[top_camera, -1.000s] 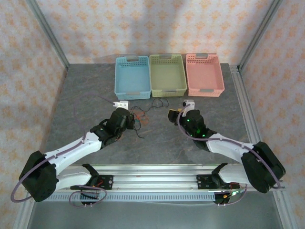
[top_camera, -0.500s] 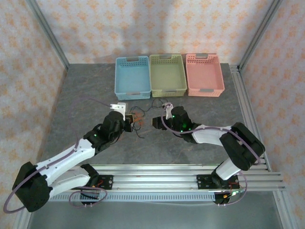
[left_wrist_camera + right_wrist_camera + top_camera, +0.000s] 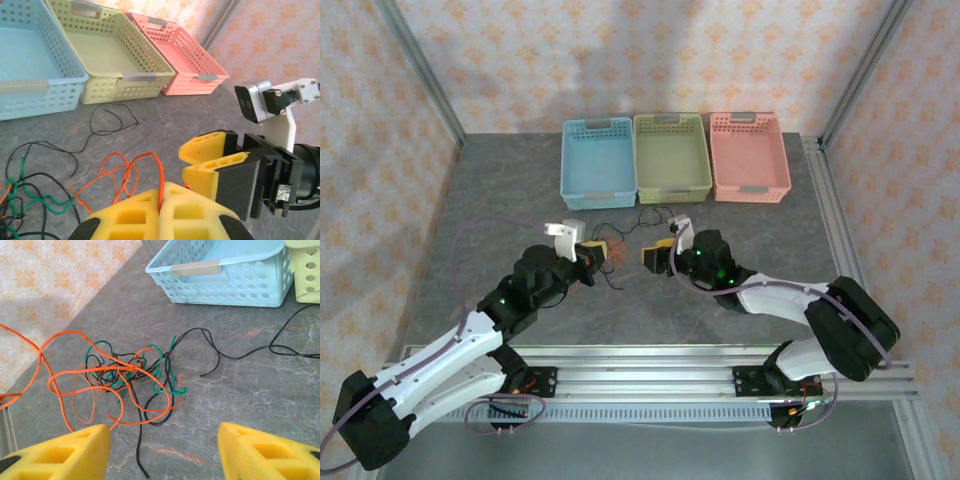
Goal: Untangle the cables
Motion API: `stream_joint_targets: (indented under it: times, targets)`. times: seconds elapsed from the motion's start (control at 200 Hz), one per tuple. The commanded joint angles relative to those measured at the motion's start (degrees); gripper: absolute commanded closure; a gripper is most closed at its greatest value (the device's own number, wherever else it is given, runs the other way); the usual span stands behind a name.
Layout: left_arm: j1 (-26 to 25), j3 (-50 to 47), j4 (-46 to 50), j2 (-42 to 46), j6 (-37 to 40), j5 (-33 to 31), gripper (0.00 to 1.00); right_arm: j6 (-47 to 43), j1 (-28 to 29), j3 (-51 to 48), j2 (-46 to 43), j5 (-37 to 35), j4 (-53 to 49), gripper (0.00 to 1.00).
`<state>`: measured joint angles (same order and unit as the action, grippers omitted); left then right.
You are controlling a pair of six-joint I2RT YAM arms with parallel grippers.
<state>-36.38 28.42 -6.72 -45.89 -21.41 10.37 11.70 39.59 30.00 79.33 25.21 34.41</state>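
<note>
The cables (image 3: 130,375) lie in a tangle of orange, green and black wire on the grey table, in front of the blue basket. My left gripper (image 3: 161,200) is shut on an orange cable (image 3: 125,170), which loops up from the tangle into its yellow pads. In the top view this gripper (image 3: 601,250) sits at the tangle's left side. My right gripper (image 3: 165,445) is open with nothing between its pads and faces the tangle from the right. It (image 3: 651,258) stands close beside the left gripper. A separate black cable (image 3: 107,120) lies nearer the baskets.
Three baskets stand in a row at the back: blue (image 3: 599,197), green (image 3: 673,190) and pink (image 3: 752,190). Aluminium frame posts and patterned walls close in the sides. Grey tabletop lies to the left and right of the arms.
My right gripper has shifted slightly left, closer to the left gripper. My left gripper has shifted slightly right, still holding the orange cable.
</note>
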Motion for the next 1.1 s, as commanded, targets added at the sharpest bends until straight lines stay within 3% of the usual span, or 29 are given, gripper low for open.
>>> stream_joint_targets:
  times: [0.0,0.626,1.096]
  targets:
    - [-0.4,2.9,-1.1,1.4,-0.6,4.3,1.0,-1.6,0.2,-1.4,-2.5,1.4,5.0,0.42]
    - [-0.9,10.4,0.6,1.4,-2.4,14.1,1.0,0.2,2.0,-0.5,0.5,11.0,9.6,0.41]
    - [-2.2,11.1,-0.4,0.4,-3.2,13.8,1.0,2.3,3.3,1.1,5.6,13.8,12.5,0.4]
